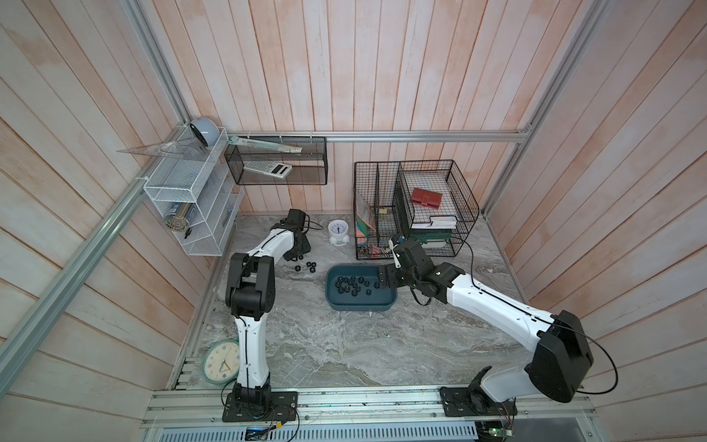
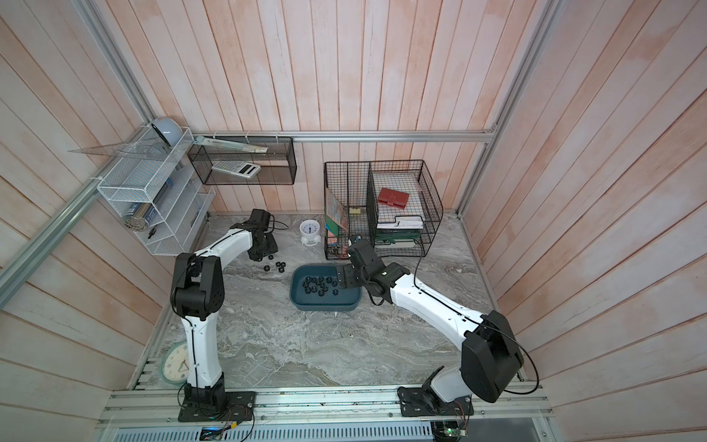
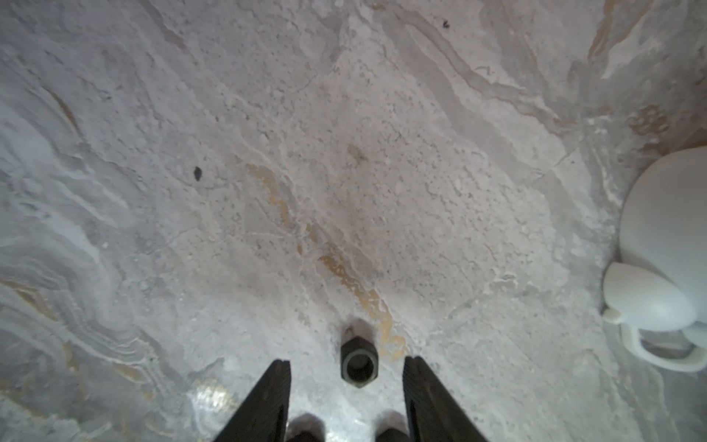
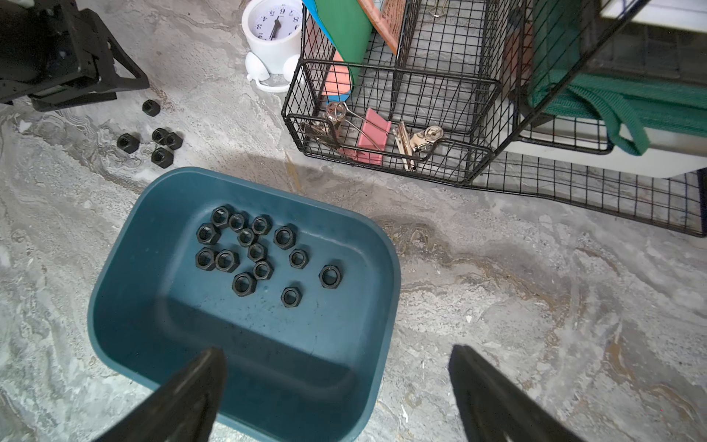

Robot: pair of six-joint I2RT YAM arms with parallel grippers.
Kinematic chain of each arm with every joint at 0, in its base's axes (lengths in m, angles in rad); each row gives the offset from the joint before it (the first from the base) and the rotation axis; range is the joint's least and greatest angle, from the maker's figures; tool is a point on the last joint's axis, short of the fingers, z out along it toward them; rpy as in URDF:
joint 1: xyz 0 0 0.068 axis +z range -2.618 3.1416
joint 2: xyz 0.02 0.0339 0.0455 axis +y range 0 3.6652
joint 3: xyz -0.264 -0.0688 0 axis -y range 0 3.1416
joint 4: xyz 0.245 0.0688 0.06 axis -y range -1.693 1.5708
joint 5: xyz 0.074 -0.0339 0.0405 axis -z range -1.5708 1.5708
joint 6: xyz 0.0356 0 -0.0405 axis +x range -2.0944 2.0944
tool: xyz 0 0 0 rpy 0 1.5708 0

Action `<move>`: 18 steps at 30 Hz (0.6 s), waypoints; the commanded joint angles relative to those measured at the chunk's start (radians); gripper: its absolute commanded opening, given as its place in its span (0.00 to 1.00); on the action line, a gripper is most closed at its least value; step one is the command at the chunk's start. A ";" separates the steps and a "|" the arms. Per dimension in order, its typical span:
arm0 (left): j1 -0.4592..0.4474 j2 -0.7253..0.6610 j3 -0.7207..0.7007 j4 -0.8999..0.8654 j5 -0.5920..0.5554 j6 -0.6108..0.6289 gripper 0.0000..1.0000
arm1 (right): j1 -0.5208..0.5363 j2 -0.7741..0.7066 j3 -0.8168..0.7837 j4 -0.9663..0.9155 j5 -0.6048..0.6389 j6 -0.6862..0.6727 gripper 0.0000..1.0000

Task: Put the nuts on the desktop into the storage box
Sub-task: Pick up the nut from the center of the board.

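Black steel, hard and smooth: that is what I am dealing with, and it decides how I take hold. The nut (image 3: 358, 363) I am after sits on the desktop (image 1: 344, 344) between the fingers of the left gripper (image 3: 347, 360). The jaws stand partly open with bare marble showing on either side of it, so nothing is gripped yet. Its bore faces the wrist camera; whether it lies flat or stands on an edge I cannot tell from here.

I judge it light for the arm but dense for its size, rigid, and in no way fragile (squeezing will not hurt it). The trouble is slipperiness. A pinch on two corners would probably let it spin or squirt out, so I want the pads on two opposite flats, low and centred.

A few more loose nuts (image 4: 162, 157) lie near it, between the left arm and the storage box (image 4: 126, 291), close enough together that I must mind neighbours being nudged. Most nuts are already in the box (image 4: 257, 251), spread over its floor.

My right gripper (image 4: 336, 350) hangs over the right rim of the box, jaws fully apart and holding nothing. A white clock (image 3: 665, 268) stands off to one side, clear of the fingers.
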 commanded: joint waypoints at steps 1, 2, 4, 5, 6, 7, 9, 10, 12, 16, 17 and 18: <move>0.002 0.044 0.041 -0.020 0.031 0.015 0.52 | -0.010 0.015 0.037 -0.028 0.026 -0.012 0.98; 0.001 0.052 0.047 -0.022 0.035 0.011 0.52 | -0.011 0.017 0.038 -0.030 0.026 -0.013 0.98; 0.002 0.062 0.051 -0.022 0.040 0.008 0.52 | -0.014 0.020 0.041 -0.032 0.027 -0.013 0.98; 0.002 0.066 0.051 -0.022 0.041 0.005 0.52 | -0.015 0.020 0.042 -0.033 0.026 -0.014 0.98; 0.001 0.070 0.053 -0.024 0.043 0.005 0.51 | -0.014 0.022 0.043 -0.033 0.026 -0.015 0.98; 0.002 0.074 0.054 -0.026 0.043 0.005 0.50 | -0.017 0.022 0.043 -0.034 0.026 -0.015 0.98; 0.002 0.084 0.056 -0.030 0.045 0.005 0.49 | -0.018 0.025 0.047 -0.035 0.026 -0.016 0.98; 0.002 0.088 0.060 -0.032 0.044 0.004 0.49 | -0.018 0.026 0.046 -0.037 0.026 -0.017 0.98; 0.001 0.099 0.065 -0.039 0.048 0.005 0.45 | -0.020 0.026 0.048 -0.037 0.023 -0.018 0.98; 0.002 0.105 0.068 -0.046 0.058 0.004 0.34 | -0.019 0.026 0.051 -0.038 0.021 -0.018 0.98; 0.002 0.103 0.065 -0.046 0.062 0.001 0.34 | -0.019 0.025 0.051 -0.038 0.022 -0.019 0.98; 0.000 0.099 0.062 -0.044 0.064 -0.002 0.34 | -0.020 0.023 0.050 -0.038 0.023 -0.017 0.98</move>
